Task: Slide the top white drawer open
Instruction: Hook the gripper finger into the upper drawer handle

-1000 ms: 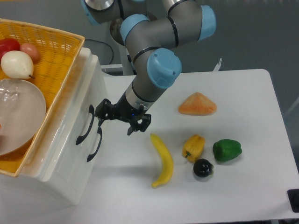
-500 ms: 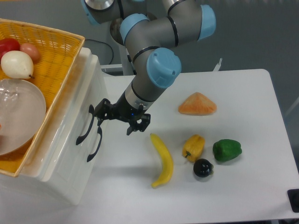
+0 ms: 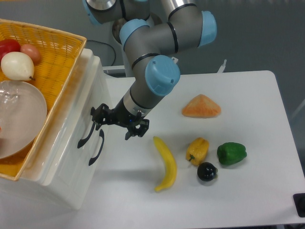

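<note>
The white drawer unit stands at the left, and its top white drawer (image 3: 75, 114) sits flush with the front. The drawer's dark curved handle (image 3: 86, 130) lies just above the lower drawer's handle (image 3: 97, 148). My gripper (image 3: 116, 123) hangs in front of the unit, open, with nothing between its fingers. Its left finger (image 3: 98, 115) is right at the upper end of the top handle; whether it touches is unclear. The right finger (image 3: 134, 131) is over the table.
A yellow wicker basket (image 3: 57, 52) holding fruit and a clear bowl sits on top of the unit. On the table to the right lie a banana (image 3: 166, 163), a yellow pepper (image 3: 198, 150), a green pepper (image 3: 231, 153), a dark round fruit (image 3: 207, 171) and an orange wedge (image 3: 201, 107).
The gripper has shifted a little to the left, bringing its left finger closer to the top drawer's handle. The drawers have not moved.
</note>
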`<move>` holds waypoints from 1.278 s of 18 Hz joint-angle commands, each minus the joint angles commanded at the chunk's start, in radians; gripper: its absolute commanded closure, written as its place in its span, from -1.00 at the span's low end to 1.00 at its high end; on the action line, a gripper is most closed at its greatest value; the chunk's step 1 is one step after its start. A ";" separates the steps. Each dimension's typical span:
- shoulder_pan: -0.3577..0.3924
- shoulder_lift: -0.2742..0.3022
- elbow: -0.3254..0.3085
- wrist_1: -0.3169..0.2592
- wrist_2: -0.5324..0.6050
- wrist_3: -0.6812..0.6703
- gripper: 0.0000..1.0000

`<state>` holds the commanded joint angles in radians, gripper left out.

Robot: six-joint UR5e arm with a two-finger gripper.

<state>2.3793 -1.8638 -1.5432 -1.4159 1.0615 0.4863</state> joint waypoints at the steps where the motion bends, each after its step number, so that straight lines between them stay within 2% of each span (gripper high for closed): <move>1: -0.006 -0.002 -0.002 0.000 0.002 0.000 -1.00; 14: -0.011 0.003 0.000 -0.009 0.009 -0.005 -1.00; 23: -0.023 0.006 0.009 -0.049 0.012 -0.005 -1.00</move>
<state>2.3562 -1.8577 -1.5340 -1.4650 1.0738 0.4817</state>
